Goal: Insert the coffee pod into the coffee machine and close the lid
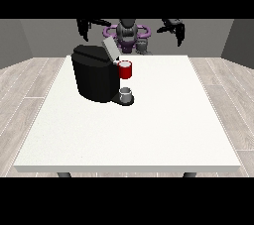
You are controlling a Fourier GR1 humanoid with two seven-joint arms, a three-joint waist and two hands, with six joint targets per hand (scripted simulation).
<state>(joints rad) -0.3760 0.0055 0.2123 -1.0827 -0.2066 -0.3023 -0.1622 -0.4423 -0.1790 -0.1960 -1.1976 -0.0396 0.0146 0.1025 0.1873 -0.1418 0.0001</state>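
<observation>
I see a small grey thing (126, 91) on the dark base at the foot of the coffee machine (94, 73), just under a red thing at the machine (125, 70); I cannot tell whether it is the pod. It looks upright, with its open rim up and its short axis vertical, though it is too small for me to read more. The machine is a black block on the left half of the white table (163, 120), towards the far edge. Its lid (109, 48) is up, a pale flap tilted back towards the robot (128, 33). Both hands are raised above the far edge of the table, well apart from the machine and holding nothing. The hand at the view's left (87, 26) and the hand at the view's right (173, 27) each show dark fingers hanging down, spread and relaxed rather than curled.
</observation>
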